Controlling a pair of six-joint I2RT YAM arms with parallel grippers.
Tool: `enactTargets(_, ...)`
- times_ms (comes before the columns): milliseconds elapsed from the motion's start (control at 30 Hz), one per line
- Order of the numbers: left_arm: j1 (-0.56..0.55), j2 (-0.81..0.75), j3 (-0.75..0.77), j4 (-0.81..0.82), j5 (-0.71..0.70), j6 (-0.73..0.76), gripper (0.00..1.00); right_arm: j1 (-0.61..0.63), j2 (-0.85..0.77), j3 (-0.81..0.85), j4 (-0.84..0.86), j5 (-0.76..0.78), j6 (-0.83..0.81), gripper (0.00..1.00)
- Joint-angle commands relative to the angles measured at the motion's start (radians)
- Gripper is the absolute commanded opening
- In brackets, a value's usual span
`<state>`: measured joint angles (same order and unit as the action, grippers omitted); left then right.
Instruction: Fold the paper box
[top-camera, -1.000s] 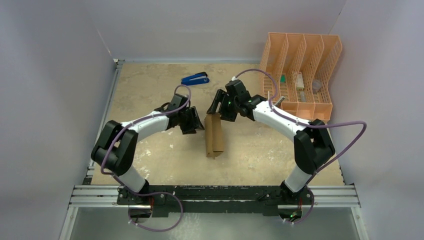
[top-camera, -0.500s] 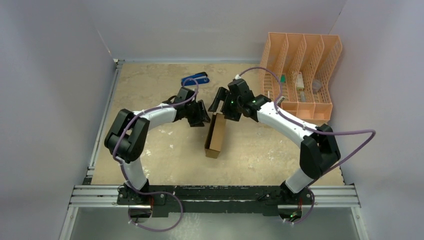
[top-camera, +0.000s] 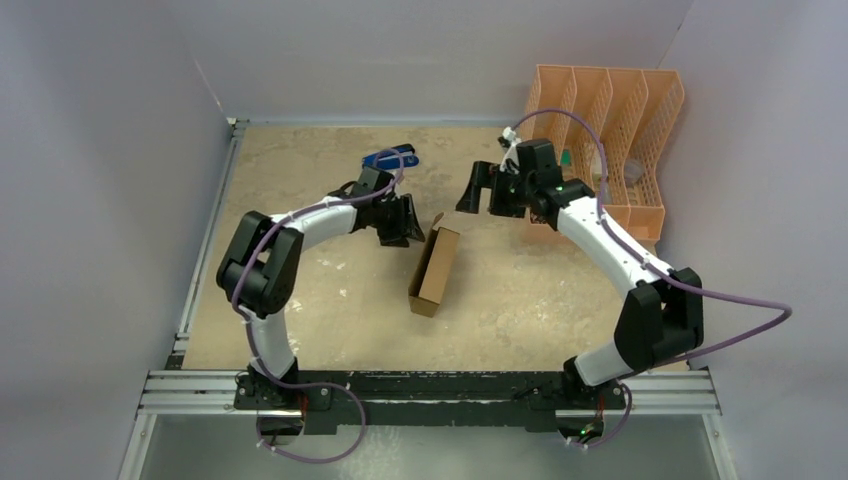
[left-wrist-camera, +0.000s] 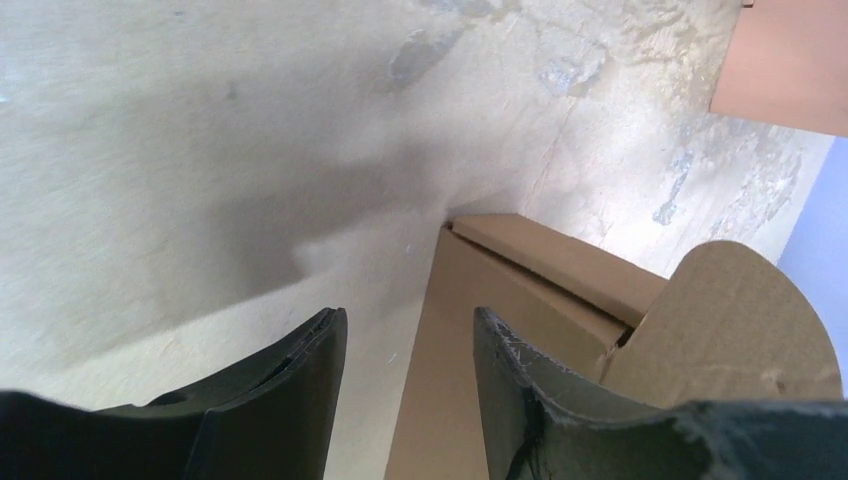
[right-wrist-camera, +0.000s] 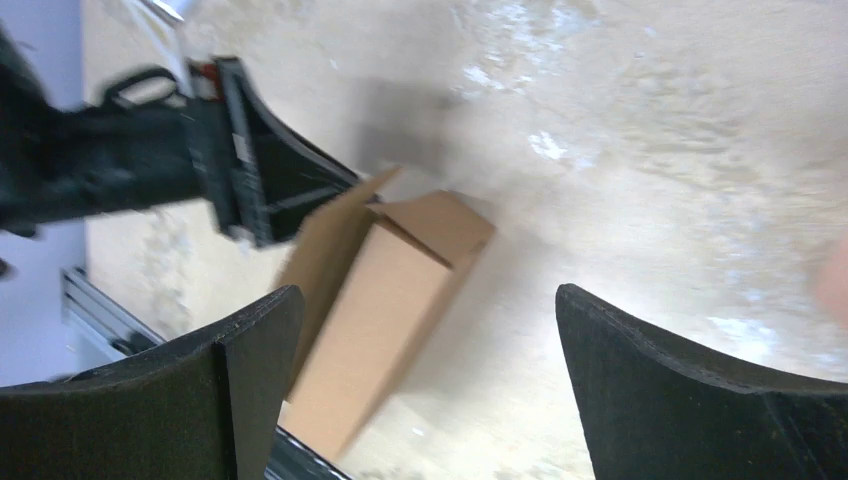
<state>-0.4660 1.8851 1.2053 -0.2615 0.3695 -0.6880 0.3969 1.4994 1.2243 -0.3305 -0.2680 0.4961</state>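
Your right fingers (right-wrist-camera: 690, 400) are spread wide with nothing between them. They hang above the surface (top-camera: 330, 290), apart from the paper box (top-camera: 435, 272). Your left fingers (left-wrist-camera: 290, 400) are partly open and pinch nothing. They sit just beside the box's far end, and the left wrist view shows the box's long edge running under the gap. Whether a finger touches the cardboard, you cannot tell. The box lies lengthwise mid-surface between your two arms, with a rounded flap (left-wrist-camera: 730, 320) standing loose at that far end.
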Motion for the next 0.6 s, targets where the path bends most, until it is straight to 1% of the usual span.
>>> enactTargets(0, 0.047, -0.126, 0.030, -0.071, -0.082, 0.058, 0.50, -0.046, 0.000, 0.074, -0.148, -0.225, -0.433, 0.99)
enactTargets(67, 0.065, -0.167, 0.037, -0.110, -0.133, 0.068, 0.52, -0.046, 0.006, 0.090, -0.184, -0.255, -0.547, 0.99)
enactTargets(167, 0.069, -0.214, 0.054, -0.163, -0.187, 0.083, 0.52, -0.047, -0.007, 0.059, -0.166, -0.269, -0.627, 0.99)
enactTargets(233, 0.066, -0.228, 0.037, -0.165, -0.172, 0.069, 0.52, -0.043, -0.010, 0.006, -0.129, -0.248, -0.627, 0.97)
enactTargets(300, 0.060, -0.226, 0.005, -0.144, -0.145, 0.040, 0.51, -0.040, -0.020, -0.066, -0.083, -0.270, -0.598, 0.94)
enactTargets(367, 0.043, -0.219, -0.029, -0.116, -0.142, 0.017, 0.50, -0.026, -0.042, -0.141, -0.025, -0.264, -0.573, 0.88)
enactTargets(433, 0.024, -0.202, -0.050, -0.093, -0.137, -0.005, 0.50, -0.004, -0.056, -0.199, 0.019, -0.246, -0.558, 0.78)
enactTargets(567, -0.008, -0.163, -0.057, -0.068, -0.132, -0.036, 0.48, 0.051, -0.057, -0.277, 0.084, -0.226, -0.526, 0.72)
